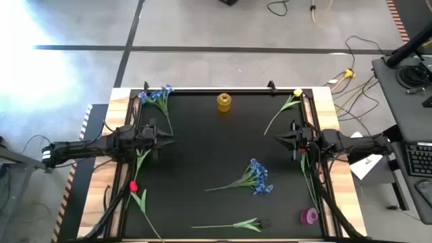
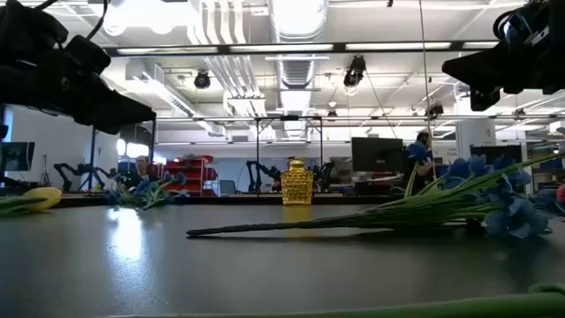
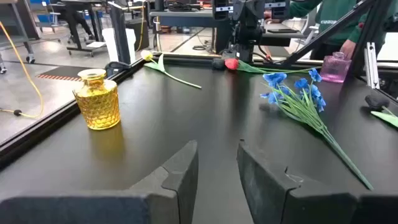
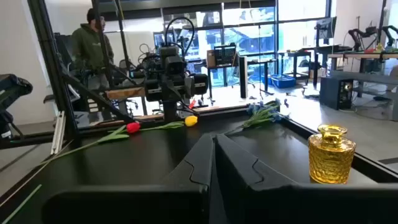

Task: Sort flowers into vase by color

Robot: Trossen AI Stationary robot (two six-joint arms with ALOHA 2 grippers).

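Looking straight down in the high view, both dark arms hover at mid-table: the left gripper (image 1: 164, 140) at the left edge, the right gripper (image 1: 279, 140) at the right edge, neither holding anything. On the black mat lie a bushy blue sprig with a long green stem (image 1: 253, 178) right of centre, a second blue sprig (image 1: 156, 98) at the far left corner, a yellow tulip (image 1: 289, 104) at the far right, a red tulip (image 1: 137, 191) near the left edge and a dark-headed stem (image 1: 236, 224) along the near edge. A faceted amber glass vase (image 1: 224, 102) stands at the far edge; a small pink vase (image 1: 310, 216) sits at the near right.

The low view shows the central sprig lying flat, stem pointing left, across in front of the amber vase.

From the left wrist view, the left fingers (image 3: 174, 171) stand parted and released, nothing between them.

From the right wrist view, the right fingers (image 4: 239, 168) are pressed together, empty.

No flower appears sorted yet. A good first grasp would pinch a stem at mid-length, across its line, keeping the head free so it can tip upright into a vase mouth.
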